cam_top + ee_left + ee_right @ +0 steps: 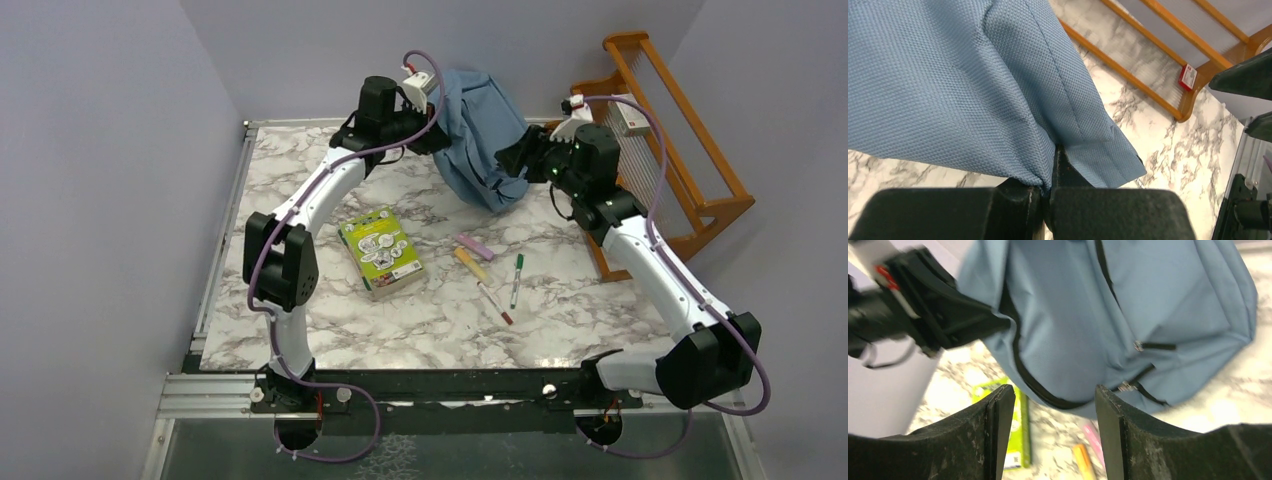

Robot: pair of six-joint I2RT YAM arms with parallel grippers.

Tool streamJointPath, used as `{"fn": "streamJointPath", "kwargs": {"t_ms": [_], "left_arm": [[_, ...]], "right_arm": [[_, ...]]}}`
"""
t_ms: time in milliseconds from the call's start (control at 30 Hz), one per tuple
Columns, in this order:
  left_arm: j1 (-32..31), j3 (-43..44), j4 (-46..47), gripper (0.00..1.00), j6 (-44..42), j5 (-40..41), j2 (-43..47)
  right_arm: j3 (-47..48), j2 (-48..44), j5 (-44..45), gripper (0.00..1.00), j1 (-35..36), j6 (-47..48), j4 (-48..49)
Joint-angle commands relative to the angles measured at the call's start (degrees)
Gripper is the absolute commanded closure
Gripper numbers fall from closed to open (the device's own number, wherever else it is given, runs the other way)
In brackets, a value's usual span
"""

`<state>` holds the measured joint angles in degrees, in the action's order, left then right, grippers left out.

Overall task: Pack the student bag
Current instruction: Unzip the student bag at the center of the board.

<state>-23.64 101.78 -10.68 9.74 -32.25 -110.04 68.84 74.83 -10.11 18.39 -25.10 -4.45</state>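
**Handling the load.** The large soft slate-blue fabric backpack point(480, 140) hangs above the far middle of the marble-patterned table point(580, 300), between the two arms. Treat it as limp. The cloth folds and sags under its own weight, so it gives no rigid edge to push against. It looks slack and probably empty, therefore light. The coarse weave should grip well.

**Gripper state.** The left gripper point(1053, 170) is clamped on a fold of blue cloth just beside a stitched seam. The right gripper point(1054, 405) stands with its jaws apart and nothing between them. It faces the front panel and the dark zippers and is not touching the cloth.

**Where to take hold.** Choose a seam, a hem or the zipper line, where doubled cloth fills the jaws. Avoid the flat panels, where you would probably pinch only one loose layer. Expect the metal zipper pulls to be small and to swing.

**Not visible.**
- You cannot tell whether the lower end of the backpack rests on the table.
- The main opening, the lining, the straps and the top loop are hidden.
- The right wrist view is blurred.
- The green illustrated book point(381, 252) and the loose pens point(517, 280) lie near the table centre, well apart from the backpack.
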Motion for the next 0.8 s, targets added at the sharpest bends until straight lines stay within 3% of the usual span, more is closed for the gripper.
{"fn": "streamJointPath", "kwargs": {"t_ms": [0,267,533,767], "left_arm": [[3.44,1.19,-1.58,1.0,-3.97,-7.27,-1.01],[5.86,-8.77,-0.62,1.0,-9.2,-7.35,1.8],[6.37,-14.25,2.88,1.0,-11.01,-6.84,2.75],[6.76,-16.67,5.74,1.0,-10.0,-7.05,2.46]], "right_arm": [[-2.82,-0.81,4.28,0.35,-0.29,6.07,-6.42],[1.48,10.21,-2.98,0.35,-2.14,12.44,-16.6],[12.47,24.95,-13.59,0.42,-2.48,19.14,-23.62],[18.71,31.84,-13.01,0.45,-2.46,21.43,-27.67]]}}
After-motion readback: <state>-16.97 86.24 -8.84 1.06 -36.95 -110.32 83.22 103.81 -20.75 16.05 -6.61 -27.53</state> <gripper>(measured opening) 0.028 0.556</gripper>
